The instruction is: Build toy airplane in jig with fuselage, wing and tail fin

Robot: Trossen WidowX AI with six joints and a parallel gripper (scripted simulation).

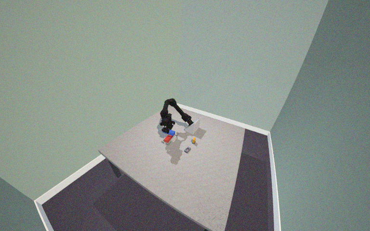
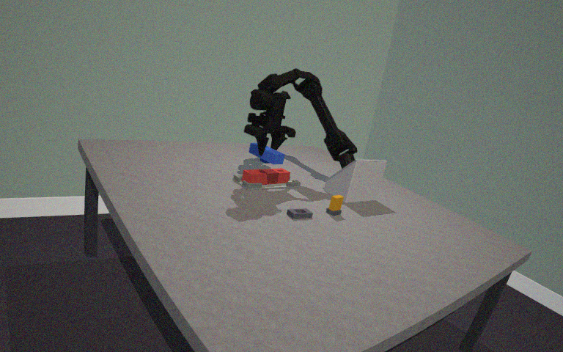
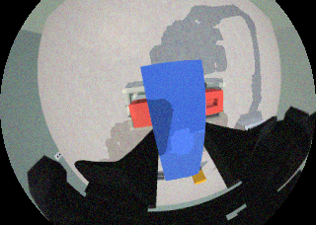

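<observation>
While the hand (image 1: 166, 131) (image 2: 267, 152) (image 3: 176, 128) is gripping the blue wing (image 1: 171, 132) (image 2: 271, 155) (image 3: 178, 102) between its fingers, the red fuselage (image 1: 168, 138) (image 2: 258, 176) (image 3: 214, 103) is lying in the pale cradle (image 1: 164, 142) (image 2: 251, 185) (image 3: 129, 90) on the worktop (image 1: 198, 177) (image 2: 302, 261) (image 3: 94, 52). The wing is hanging above the fuselage, apart from it, and in the exterior view it is sloping, one end higher than the other. That slope is probably the chief danger: if the hand is lowering the wing like this, the tab is likely meeting the socket's rim at an angle and jamming, or one end is coming down first and levering the part round in the fingers. The wing is also hiding the middle of the fuselage from the wrist view, so I cannot tell whether tab and socket are lining up; a small sideways error could be leaving the wing perched on top. Pressing harder then could be tipping the fuselage out of its cradle, and letting go too early could be dropping the wing askew. The orange tail fin (image 1: 193, 140) (image 2: 336, 203) (image 3: 198, 177) is standing in its dark holder (image 2: 333, 212), well apart from the fuselage, and its fitting is remaining to be done; a wing seated crookedly might be crowding the fingers when the fin's turn is coming.
</observation>
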